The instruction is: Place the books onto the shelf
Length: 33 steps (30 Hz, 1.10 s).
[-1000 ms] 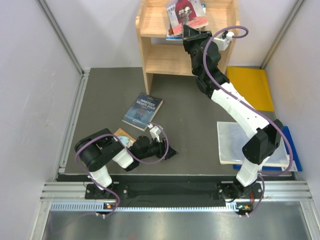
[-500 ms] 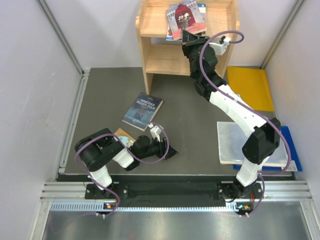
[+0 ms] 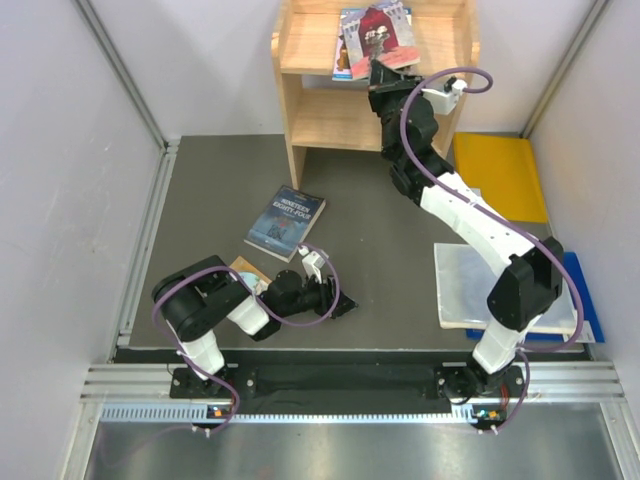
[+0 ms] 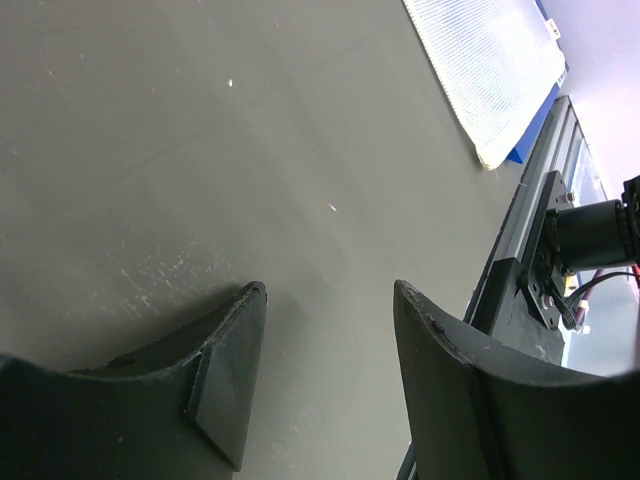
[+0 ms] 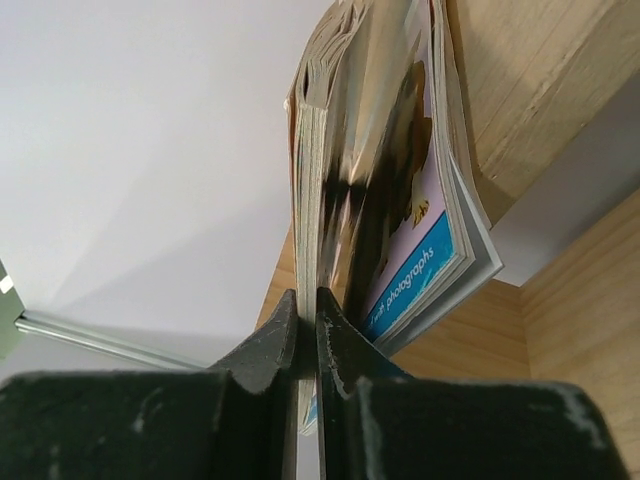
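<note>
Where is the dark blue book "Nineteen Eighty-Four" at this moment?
In the top view, the dark blue book lies flat on the dark mat, left of centre, between the shelf and the left gripper.

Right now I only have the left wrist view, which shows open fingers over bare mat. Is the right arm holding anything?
Observer: Yes. The right gripper is shut on the edge of the red-covered book, up at the top tier of the shelf.
Operator: Is anything else up there?
Observer: The light blue dog book lies right under the red one.
Operator: Which books are not shelved yet?
Observer: Nineteen Eighty-Four lies flat on the table, beyond the left gripper. A second book, partly hidden by that arm, lies nearer the robot's base.
</note>
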Motion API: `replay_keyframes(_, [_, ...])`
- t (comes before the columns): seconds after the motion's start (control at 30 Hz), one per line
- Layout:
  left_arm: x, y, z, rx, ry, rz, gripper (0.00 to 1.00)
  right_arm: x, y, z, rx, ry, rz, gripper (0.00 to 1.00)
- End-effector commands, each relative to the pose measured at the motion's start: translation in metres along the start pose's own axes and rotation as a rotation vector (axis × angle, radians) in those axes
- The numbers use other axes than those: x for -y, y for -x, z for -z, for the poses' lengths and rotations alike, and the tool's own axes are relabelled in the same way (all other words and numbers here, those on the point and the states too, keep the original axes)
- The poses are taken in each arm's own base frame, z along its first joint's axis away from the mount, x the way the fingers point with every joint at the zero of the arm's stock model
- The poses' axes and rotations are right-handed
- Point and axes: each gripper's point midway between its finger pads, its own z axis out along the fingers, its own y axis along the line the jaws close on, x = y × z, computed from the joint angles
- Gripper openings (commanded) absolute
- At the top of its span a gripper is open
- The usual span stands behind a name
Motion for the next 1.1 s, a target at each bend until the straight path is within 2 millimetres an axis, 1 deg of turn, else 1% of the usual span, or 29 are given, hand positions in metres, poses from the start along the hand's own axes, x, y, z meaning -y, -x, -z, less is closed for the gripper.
replay_keyframes(0.0, [0.006,0.005,-0.005,0.013,-0.028,-0.033,0.59,-0.037,0.018,-0.003,0.034,0.080,-0.048,0.12])
replay_keyframes(0.03, [0.007,0.006,-0.005,0.013,-0.030,-0.035,0.59,-0.041,0.018,-0.003,0.031,0.088,-0.049,0.18])
replay_keyframes(0.07, [0.006,0.005,-0.005,0.011,-0.028,-0.033,0.59,-0.039,0.013,-0.005,0.021,0.088,-0.046,0.30])
replay_keyframes(0.1, [0.007,0.006,-0.005,0.013,-0.030,-0.034,0.59,-0.040,0.010,-0.006,0.006,0.098,-0.043,0.37])
replay_keyframes(0.13, [0.006,0.005,-0.005,0.011,-0.028,-0.034,0.59,-0.044,0.011,-0.006,0.006,0.106,-0.046,0.41])
replay_keyframes(0.17, [0.006,0.005,-0.005,0.012,-0.029,-0.035,0.59,-0.043,0.010,-0.006,0.005,0.108,-0.046,0.54])
replay_keyframes(0.23, [0.006,0.005,-0.005,0.010,-0.029,-0.035,0.59,-0.049,0.007,-0.005,-0.010,0.135,-0.042,0.62])
replay_keyframes(0.27, [0.007,0.006,-0.005,0.012,-0.029,-0.036,0.59,-0.052,0.007,-0.004,-0.013,0.142,-0.045,0.70])
replay_keyframes(0.37, [0.006,0.005,-0.005,0.010,-0.025,-0.034,0.59,-0.057,0.005,-0.002,-0.039,0.163,-0.045,0.79])
replay_keyframes(0.5, [0.005,0.004,-0.006,0.006,-0.024,-0.033,0.59,-0.064,-0.005,0.004,-0.104,0.203,-0.063,0.80])
replay_keyframes(0.6, [0.005,0.004,-0.006,0.006,-0.024,-0.031,0.59,-0.065,-0.016,0.007,-0.155,0.220,-0.070,0.80])
replay_keyframes(0.7, [0.005,0.004,-0.006,0.004,-0.024,-0.031,0.59,-0.062,-0.023,0.008,-0.185,0.223,-0.072,0.80])
replay_keyframes(0.9, [0.004,0.004,-0.006,0.004,-0.020,-0.031,0.58,-0.060,-0.027,0.017,-0.234,0.230,-0.065,0.80])
replay_keyframes(1.07, [0.005,0.003,-0.006,-0.001,-0.024,-0.028,0.58,-0.057,-0.030,0.029,-0.279,0.231,-0.064,0.81])
